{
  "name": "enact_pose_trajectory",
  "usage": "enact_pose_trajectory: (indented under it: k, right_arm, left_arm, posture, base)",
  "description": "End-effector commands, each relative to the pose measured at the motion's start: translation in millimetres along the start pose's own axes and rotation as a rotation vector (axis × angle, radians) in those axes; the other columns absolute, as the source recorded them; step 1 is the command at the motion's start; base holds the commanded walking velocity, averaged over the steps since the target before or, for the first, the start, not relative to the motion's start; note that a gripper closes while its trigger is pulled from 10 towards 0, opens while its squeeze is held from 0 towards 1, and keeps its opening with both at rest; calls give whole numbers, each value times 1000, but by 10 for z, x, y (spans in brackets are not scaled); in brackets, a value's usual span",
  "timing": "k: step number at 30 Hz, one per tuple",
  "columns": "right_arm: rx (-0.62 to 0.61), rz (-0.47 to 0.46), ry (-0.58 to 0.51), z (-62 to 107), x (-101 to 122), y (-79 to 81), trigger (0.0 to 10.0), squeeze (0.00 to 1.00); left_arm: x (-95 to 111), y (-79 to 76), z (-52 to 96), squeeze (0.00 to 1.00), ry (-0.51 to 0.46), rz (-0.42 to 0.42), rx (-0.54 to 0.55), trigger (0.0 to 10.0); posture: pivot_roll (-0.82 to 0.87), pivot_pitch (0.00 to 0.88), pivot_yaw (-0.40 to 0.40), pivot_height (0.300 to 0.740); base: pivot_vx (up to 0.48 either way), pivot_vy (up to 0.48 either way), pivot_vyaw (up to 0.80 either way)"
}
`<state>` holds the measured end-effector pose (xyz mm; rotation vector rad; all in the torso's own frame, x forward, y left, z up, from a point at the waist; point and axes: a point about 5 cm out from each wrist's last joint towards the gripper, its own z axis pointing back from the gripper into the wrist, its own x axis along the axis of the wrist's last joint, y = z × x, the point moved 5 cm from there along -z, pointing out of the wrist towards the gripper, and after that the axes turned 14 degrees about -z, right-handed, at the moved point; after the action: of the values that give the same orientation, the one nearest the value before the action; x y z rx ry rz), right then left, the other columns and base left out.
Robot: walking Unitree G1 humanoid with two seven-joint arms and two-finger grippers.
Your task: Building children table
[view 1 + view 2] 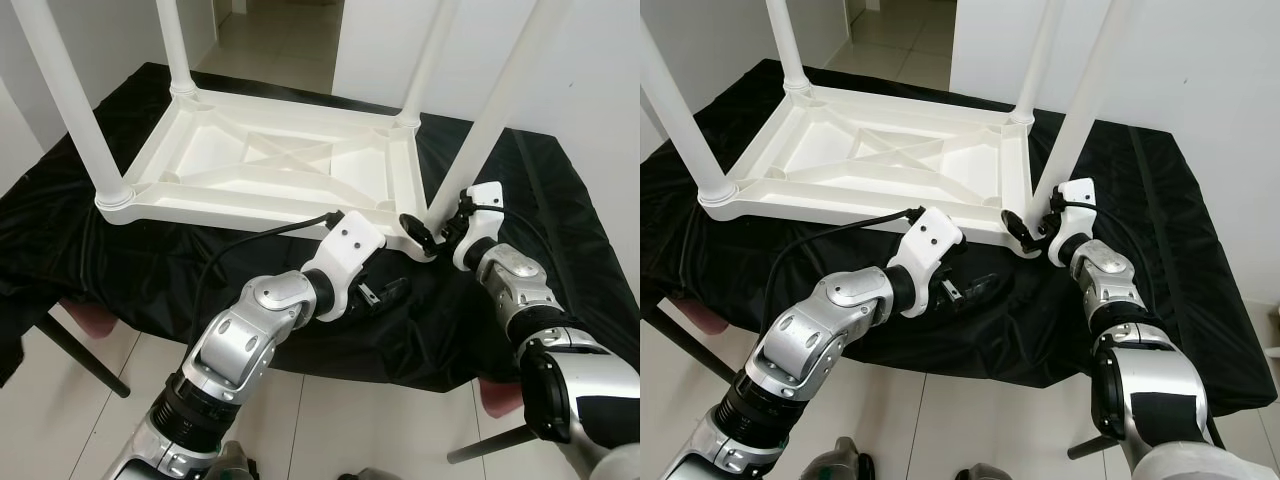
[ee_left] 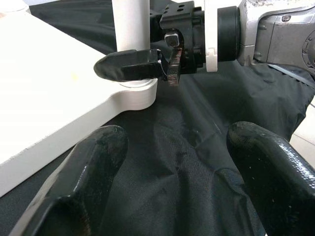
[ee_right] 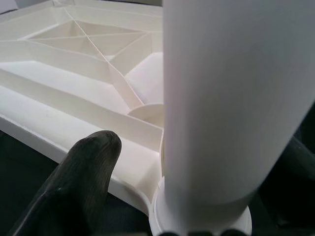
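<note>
**The little white table lies upside down, legs up, and the right gripper is open around one leg.**

Eye views: the table (image 1: 270, 165) fills the upper middle, on a black cloth (image 1: 560, 230). The right gripper (image 1: 432, 232) is open around the near right leg (image 1: 490, 120), low down. It looks hard, light and smooth, so grab near the bottom. Left wrist view: the left gripper (image 2: 172, 162) is wide open over the cloth.
</note>
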<state>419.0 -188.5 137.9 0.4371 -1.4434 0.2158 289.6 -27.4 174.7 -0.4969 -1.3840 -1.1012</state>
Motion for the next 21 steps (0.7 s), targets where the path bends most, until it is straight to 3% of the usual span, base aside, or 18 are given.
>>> enact_pose_trajectory:
  k: [1, 3, 4, 5, 21]
  right_arm:
    - [-3, -6, 19, 5, -20, -22, 4588, 0]
    - [-5, -18, 30, 0, -33, -26, 627, 0]
    - [-3, -22, 34, -1, -38, -25, 627, 0]
    - [2, -23, 39, -1, -48, -19, 0, 0]
    - [40, -51, 66, 70, -176, -11, 0, 0]
  left_arm:
    - [-12, -2, 25, 0, 8, 5, 13, 10000]
    - [-16, 1, 33, 0, 11, 5, 13, 10000]
    - [-17, 4, 35, 0, 12, 5, 13, 10000]
    - [-17, 6, 38, 0, 12, 4, 14, 10000]
    - [-12, 9, 40, 0, 12, 4, 15, 10000]
  posture:
    - [94, 48, -49, 740]
    - [98, 48, -49, 740]
    - [99, 47, -50, 740]
    - [99, 47, -50, 740]
    - [92, 43, -54, 740]
  base:
    - [0, 0, 0]
    - [0, 0, 0]
    - [0, 0, 0]
    - [0, 0, 0]
    - [0, 0, 0]
